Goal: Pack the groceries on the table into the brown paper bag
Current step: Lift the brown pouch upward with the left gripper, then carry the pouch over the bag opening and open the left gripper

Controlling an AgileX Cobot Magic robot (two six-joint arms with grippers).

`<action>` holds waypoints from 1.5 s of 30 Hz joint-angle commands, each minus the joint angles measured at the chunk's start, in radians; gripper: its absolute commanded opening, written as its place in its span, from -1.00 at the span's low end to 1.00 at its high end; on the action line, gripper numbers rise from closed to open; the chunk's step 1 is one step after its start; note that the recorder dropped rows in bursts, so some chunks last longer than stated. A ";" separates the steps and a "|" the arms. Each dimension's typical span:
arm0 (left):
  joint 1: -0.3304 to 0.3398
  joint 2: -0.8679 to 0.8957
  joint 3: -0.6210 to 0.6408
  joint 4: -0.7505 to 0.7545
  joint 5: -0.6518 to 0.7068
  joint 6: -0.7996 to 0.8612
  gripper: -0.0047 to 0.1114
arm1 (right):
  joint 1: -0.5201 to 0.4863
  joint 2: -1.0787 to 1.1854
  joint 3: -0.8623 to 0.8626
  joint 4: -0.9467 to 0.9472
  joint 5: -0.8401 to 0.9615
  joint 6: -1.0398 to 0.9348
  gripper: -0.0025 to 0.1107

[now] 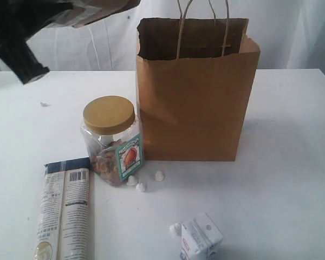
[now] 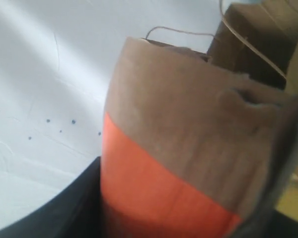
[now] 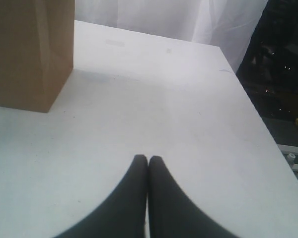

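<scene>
Left gripper (image 1: 70, 15): clamping the brown pouch (image 2: 179, 124), orange label showing, and hanging high over the table (image 1: 292, 162), up beside the bag's mouth.
Right gripper (image 3: 148, 163): fingers pressing together on nothing, hovering over bare tabletop, apart from the bag's corner.
Brown paper bag (image 1: 195, 108): standing upright mid-table, mouth gaping, handles up.
Yellow-lidded clear jar (image 1: 111, 143): standing upright just beside the bag's left wall.
Long printed packet (image 1: 65, 211): lying flat at front left.
Small white carton (image 1: 200, 241): sitting at the front edge, a paper ball (image 1: 175, 228) just beside it.
</scene>
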 commanded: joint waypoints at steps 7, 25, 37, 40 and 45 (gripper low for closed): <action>0.248 0.194 -0.007 -0.395 -0.607 -0.169 -0.92 | -0.006 -0.002 0.006 -0.001 -0.013 0.005 -0.96; 0.249 0.412 -0.007 -0.401 -0.834 -0.169 -0.92 | 0.001 -0.002 0.006 -0.001 -0.013 0.005 -0.96; 0.249 0.506 -0.070 -0.253 -0.892 -0.216 -0.92 | 0.001 -0.002 0.006 -0.001 -0.013 0.005 -0.96; 0.249 0.509 -0.101 -0.186 -0.914 -0.262 -0.92 | 0.001 -0.002 0.006 -0.001 -0.013 0.005 -0.96; 0.249 0.509 -0.129 -0.134 -0.933 -0.320 -0.92 | 0.001 -0.002 0.006 -0.001 -0.013 0.005 -0.96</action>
